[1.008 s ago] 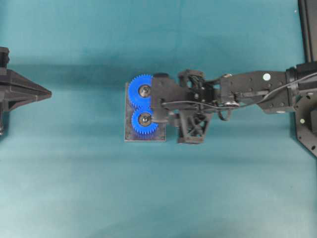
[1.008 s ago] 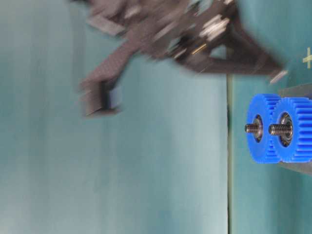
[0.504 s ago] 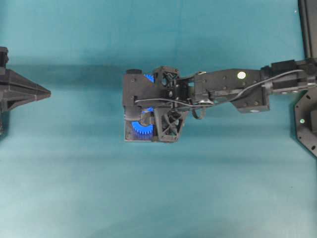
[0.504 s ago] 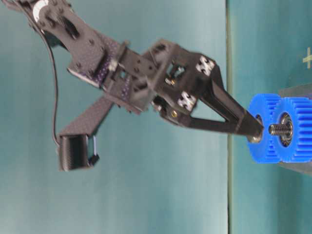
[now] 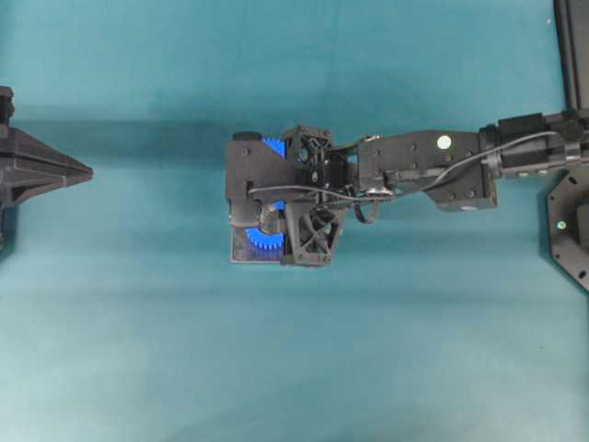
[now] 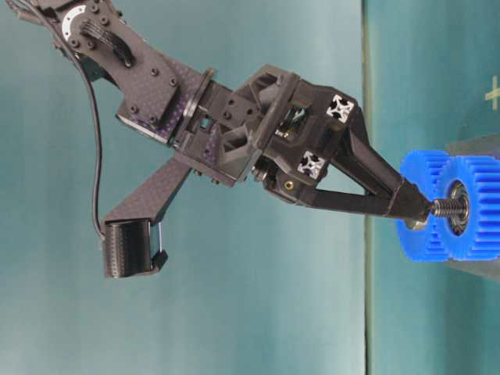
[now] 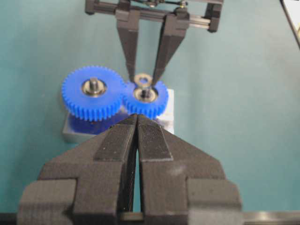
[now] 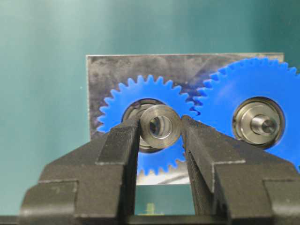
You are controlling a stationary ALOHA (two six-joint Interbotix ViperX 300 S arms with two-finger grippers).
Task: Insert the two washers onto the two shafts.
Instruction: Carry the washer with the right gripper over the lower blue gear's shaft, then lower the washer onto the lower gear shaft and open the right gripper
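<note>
My right gripper [image 8: 160,129] is shut on a steel washer [image 8: 160,126], pinching its rim between both fingers. The washer [image 7: 142,79] hangs flat right over the threaded shaft [image 7: 146,93] of the small blue gear [image 7: 157,104]. I cannot tell whether the shaft tip has entered the hole. In the table-level view the right gripper's fingertips [image 6: 412,211] are at the height of the shaft tips. The large blue gear [image 8: 239,89] carries a bare shaft [image 8: 262,124] beside it. My left gripper [image 7: 137,117] is shut and holds nothing, and sits at the far left [image 5: 87,172].
Both gears mesh on a small grey baseplate [image 8: 140,65] on the teal table. The right arm [image 5: 433,166] reaches in from the right and covers most of the plate in the overhead view. A black frame [image 5: 572,55] stands at the right edge.
The right arm swung left over the gears, bringing the washer to the small gear's shaft. In the last half second it only settled slightly. The left arm stayed still.
</note>
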